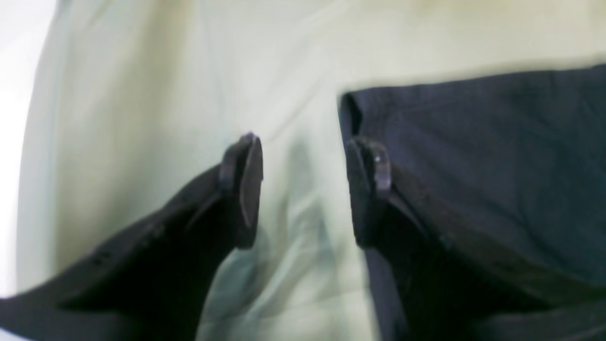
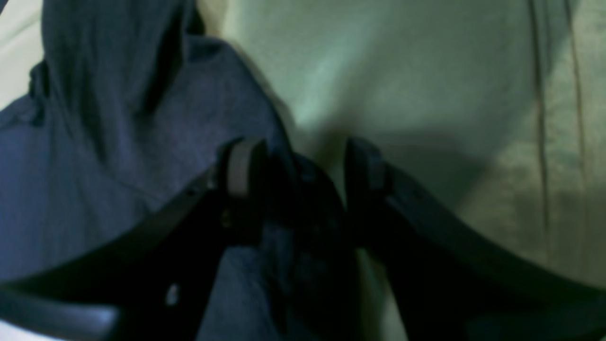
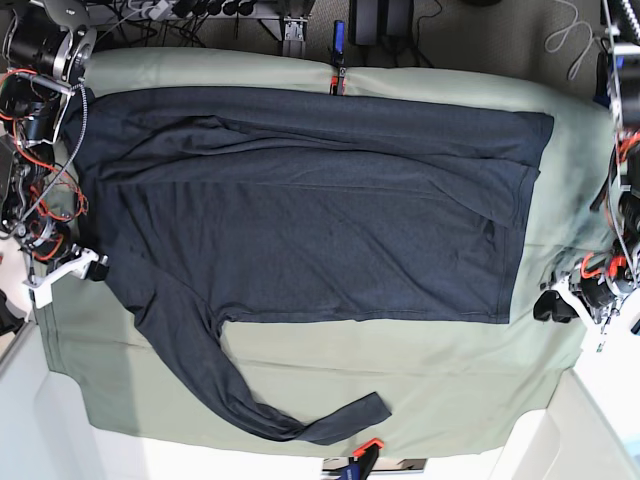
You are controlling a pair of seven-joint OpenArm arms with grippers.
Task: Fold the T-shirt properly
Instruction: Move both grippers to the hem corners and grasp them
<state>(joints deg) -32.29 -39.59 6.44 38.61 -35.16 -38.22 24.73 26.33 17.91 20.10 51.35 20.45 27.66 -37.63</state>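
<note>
The dark navy T-shirt [image 3: 300, 210] lies spread flat on the olive-green table cloth [image 3: 440, 380]. One long sleeve [image 3: 220, 370] trails toward the front edge. The other sleeve lies folded across the top. My left gripper [image 3: 547, 305] is open just right of the shirt's lower right hem corner. In the left wrist view, the left gripper [image 1: 307, 189] has bare cloth between its jaws and the shirt corner [image 1: 473, 156] by one finger. My right gripper [image 3: 96, 268] is at the shirt's left edge. In the right wrist view, the right gripper [image 2: 303, 184] is open with shirt fabric [image 2: 118, 142] bunched between the jaws.
Orange clamps hold the cloth at the back edge [image 3: 337, 80] and front edge [image 3: 365, 448]. Red wiring and arm hardware [image 3: 30, 120] crowd the left side. The other arm's base and cables [image 3: 620, 200] stand at the right. The cloth ends close to both grippers.
</note>
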